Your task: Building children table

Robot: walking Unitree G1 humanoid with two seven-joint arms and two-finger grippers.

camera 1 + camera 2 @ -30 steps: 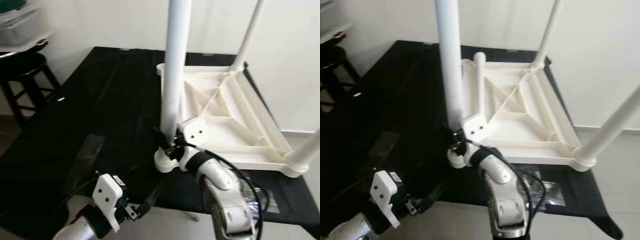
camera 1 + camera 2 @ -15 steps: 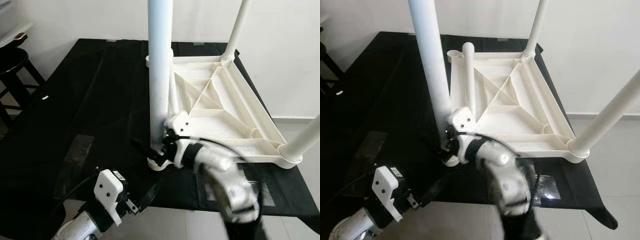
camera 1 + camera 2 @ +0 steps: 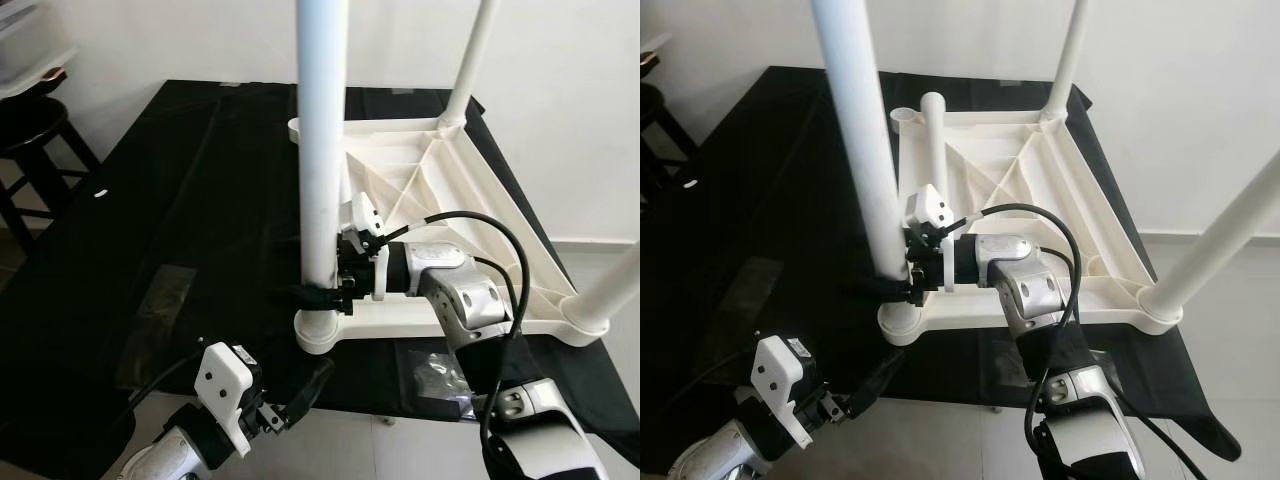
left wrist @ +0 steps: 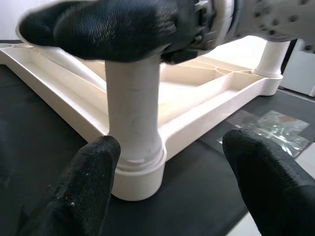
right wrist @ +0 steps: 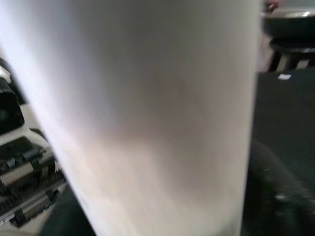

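The white plastic table (image 3: 470, 200) lies upside down on a black cloth. Its near left leg (image 3: 320, 150) stands upright in the corner socket (image 3: 320, 335). My right gripper (image 3: 318, 295) reaches in from the right and is shut on this leg just above the socket. In the right wrist view the leg (image 5: 147, 113) is very close and blurred. My left gripper (image 3: 318, 378) hangs low at the cloth's front edge, open, with its fingers (image 4: 83, 191) apart either side of the socket (image 4: 138, 172) and not touching it. Two more legs (image 3: 470, 60) (image 3: 610, 290) stand on the right.
A loose leg (image 3: 935, 150) rests along the frame's left side by an open far socket (image 3: 902, 118). A clear bag of hardware (image 3: 440, 375) lies on the cloth under my right arm. A dark stool (image 3: 40, 130) stands at the left, and white floor runs in front.
My right arm has swung round and now holds the leg from the right, forearm level, instead of from the front. The camera shifted. The left gripper stays low and open.
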